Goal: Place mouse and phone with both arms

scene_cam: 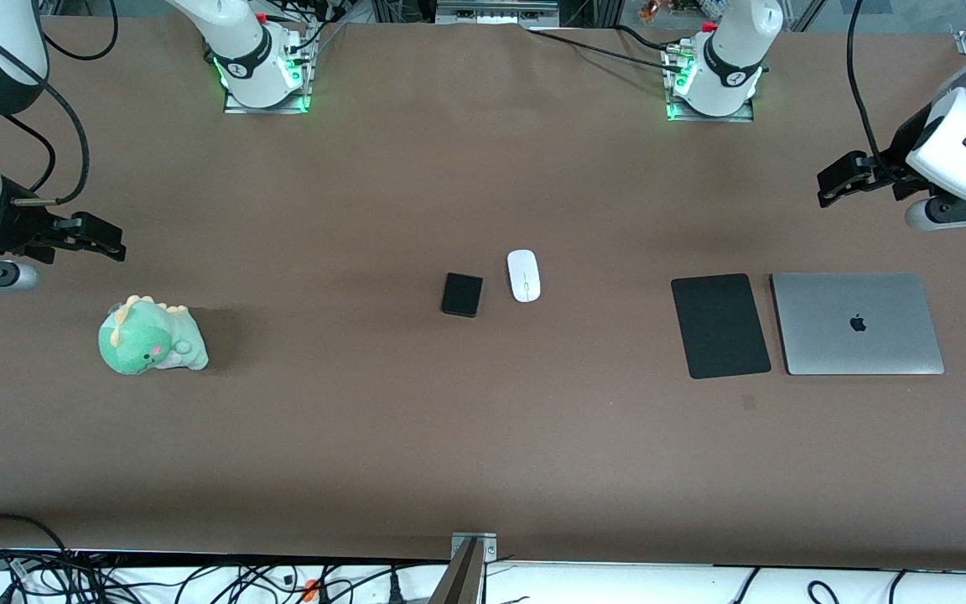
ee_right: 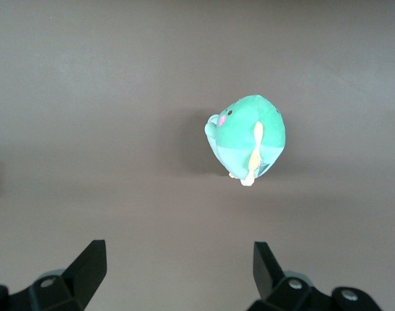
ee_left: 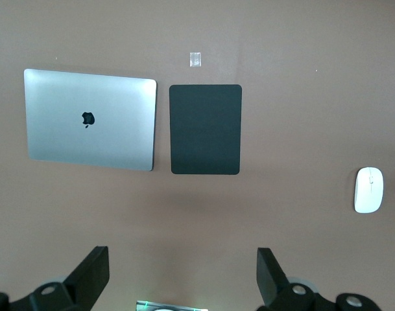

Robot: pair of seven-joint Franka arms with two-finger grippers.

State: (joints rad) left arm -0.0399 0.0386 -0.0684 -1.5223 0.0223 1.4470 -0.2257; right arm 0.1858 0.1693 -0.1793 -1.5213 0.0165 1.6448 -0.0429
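While both arms hang idle at the two ends of the table (scene_cam: 483, 470), nothing on it is touched.

Nearest the front camera: green plush dinosaur (scene_cam: 150, 337), toward the right arm's end. Black mouse pad (scene_cam: 719, 325) and closed silver laptop (scene_cam: 857, 323) lie toward the left arm's end, just beside each other, laptop at 3 o'clock of the pad in the front view, a narrow strip of table between them.

Mid-table: phone (scene_cam: 461, 294), flat, small black slab. Mouse (scene_cam: 523, 275) at its 2 o'clock in the front view, slightly farther from the camera, close but apart, long axis running roughly 12 to 6.

Right gripper (scene_cam: 101, 239): raised over bare table, plush at its 5 o'clock in the front view. Wrist held level, fingers (ee_right: 87, 265) spread wide, empty; the wrist view looks down on the plush.

Left gripper (scene_cam: 842, 180): raised over bare table, laptop at its 6 o'clock in the front view. Forearm angled in from the table's end, fingers (ee_left: 93, 269) spread wide, holding nothing.

Farthest: both green-lit bases, right arm (scene_cam: 240, 50), left arm (scene_cam: 730, 59).
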